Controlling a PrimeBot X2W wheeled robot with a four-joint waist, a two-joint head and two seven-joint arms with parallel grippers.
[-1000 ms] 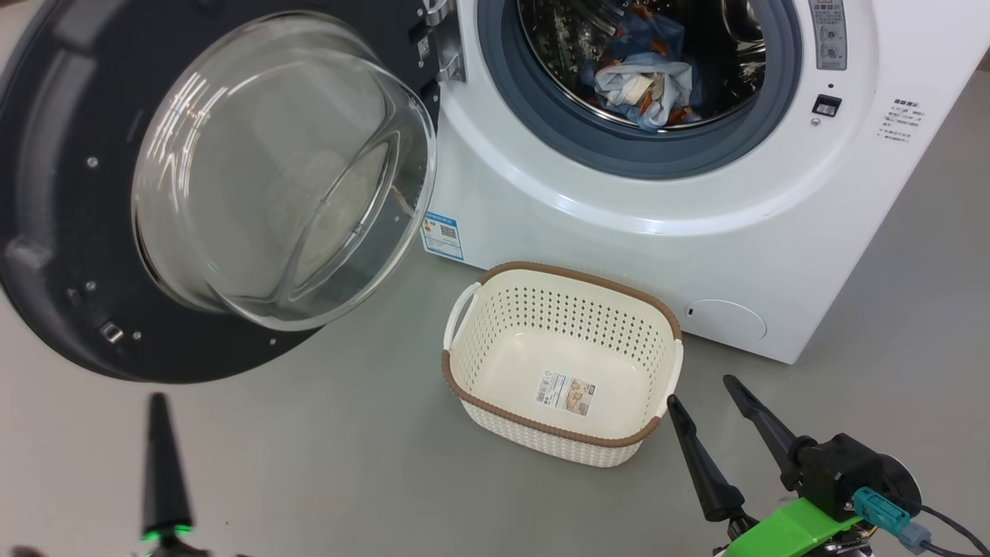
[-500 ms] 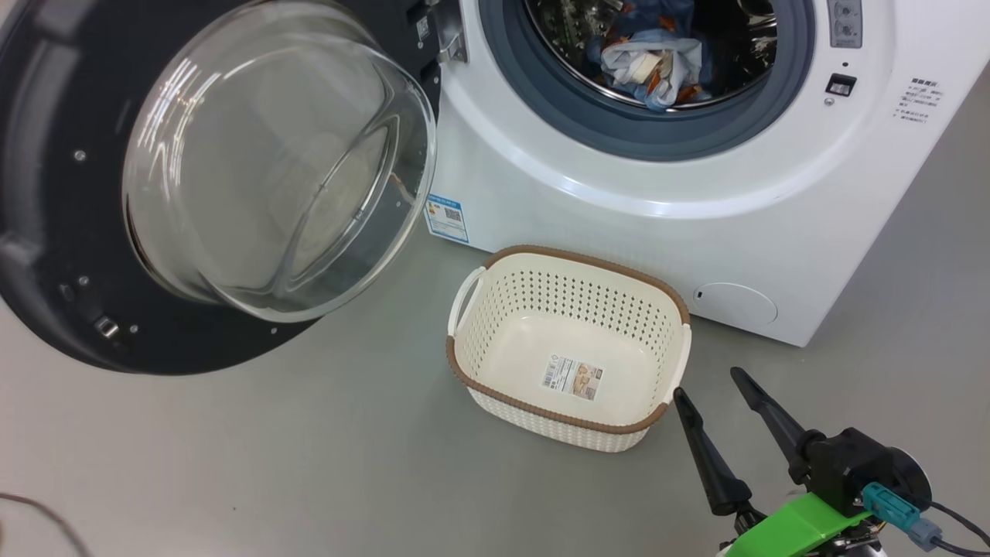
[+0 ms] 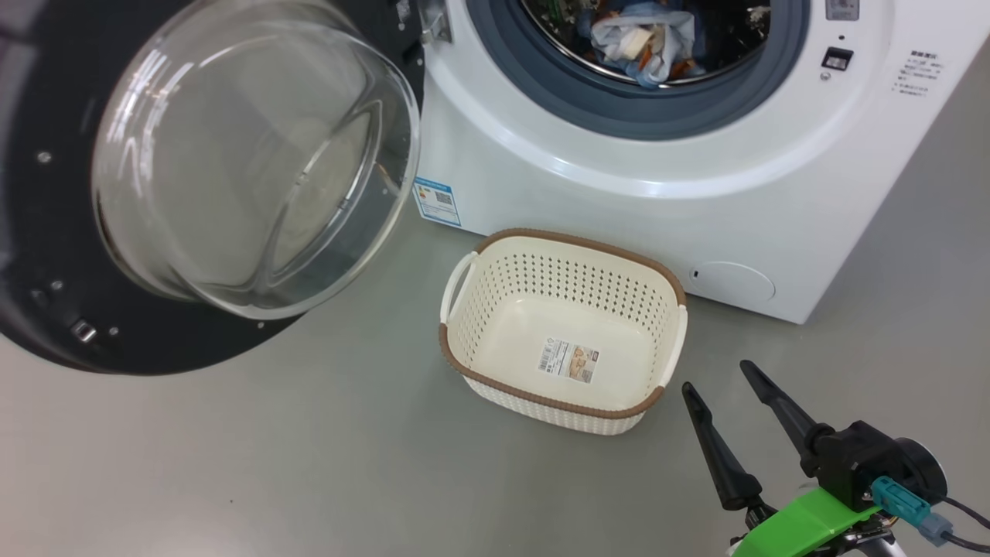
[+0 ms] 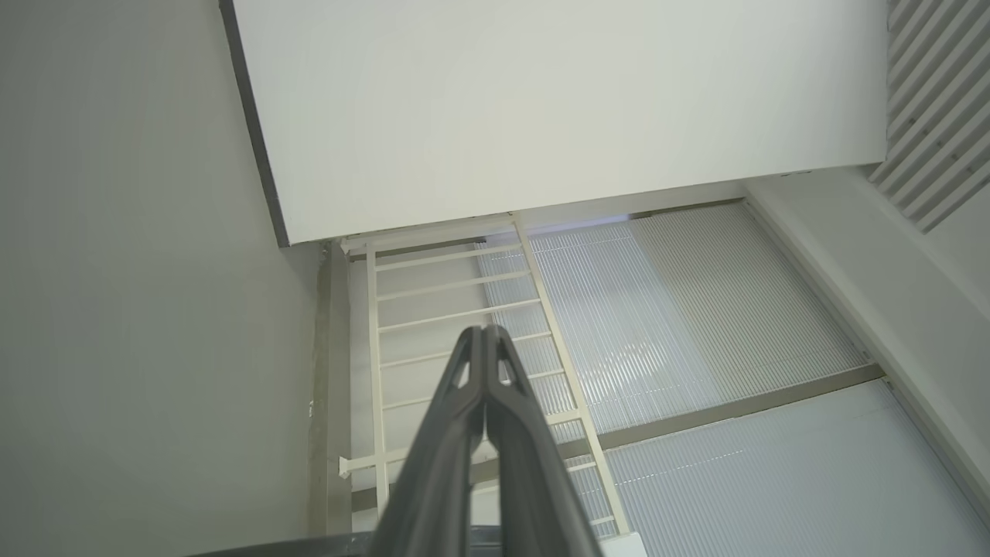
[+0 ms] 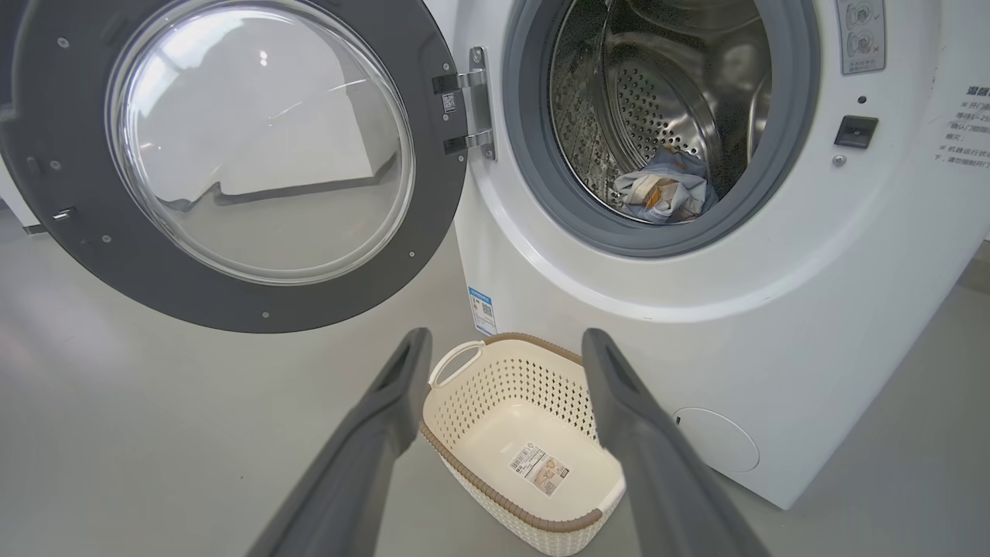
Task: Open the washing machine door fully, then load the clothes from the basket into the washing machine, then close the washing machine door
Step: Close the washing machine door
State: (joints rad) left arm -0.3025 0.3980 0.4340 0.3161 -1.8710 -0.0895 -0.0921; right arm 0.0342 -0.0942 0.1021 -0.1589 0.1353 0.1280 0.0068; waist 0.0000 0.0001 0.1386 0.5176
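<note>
The washing machine (image 3: 619, 193) (image 5: 812, 309) stands with its door (image 3: 46, 255) (image 5: 69, 255) swung wide to the left, glass bowl facing out. Blue bear-print clothes (image 3: 646, 39) (image 5: 665, 189) lie inside the steel drum. The cream basket (image 3: 464, 371) (image 5: 503, 495) sits on the floor in front of the machine, with just a label sticker on its floor. My right gripper (image 3: 718, 377) (image 5: 506, 340) is open, low at the basket's right, holding nothing. In the left wrist view my left gripper (image 4: 486, 334) is shut, empty, and points at a wall and ribbed panels.
Grey floor (image 3: 271, 464) spreads wide to the left and front of the basket. The open door overhangs the floor at the upper left. A white railing (image 4: 402, 309) and a ribbed translucent panel (image 4: 696, 309) lie beyond my left fingers.
The head camera has tilted, sliding the machine and basket up in the picture. The left finger seen at the lower left a second ago has left the head view.
</note>
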